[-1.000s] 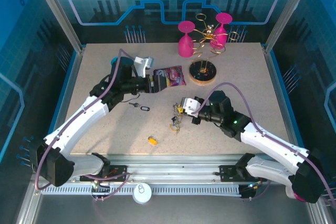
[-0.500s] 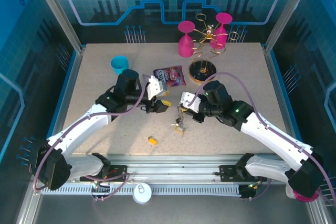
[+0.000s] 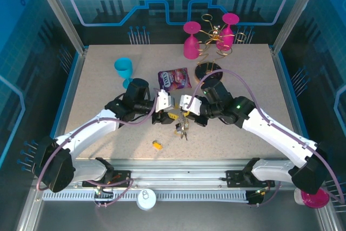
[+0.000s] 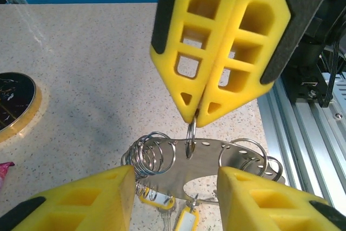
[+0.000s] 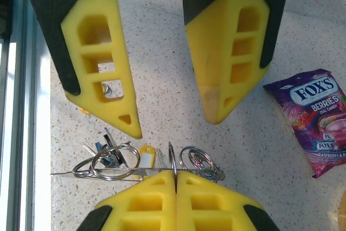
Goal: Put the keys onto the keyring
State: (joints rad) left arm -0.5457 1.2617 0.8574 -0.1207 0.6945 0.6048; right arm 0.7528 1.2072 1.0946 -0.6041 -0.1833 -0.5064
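Right hand [image 4: 195,118] is pinched together on a small loop of the keyring [image 4: 216,152], holding it well above the surface [image 3: 97,96] between the two arms. Left hand [image 4: 175,177] has its fingers apart on either side of the keyring, touching nothing. It looks like a bracing step: next, the left hand must close squarely on the metal without knocking it askew. The keyring's long axis lies level, crossways to the right fingers, and its keys [image 5: 147,155] dangle downward.
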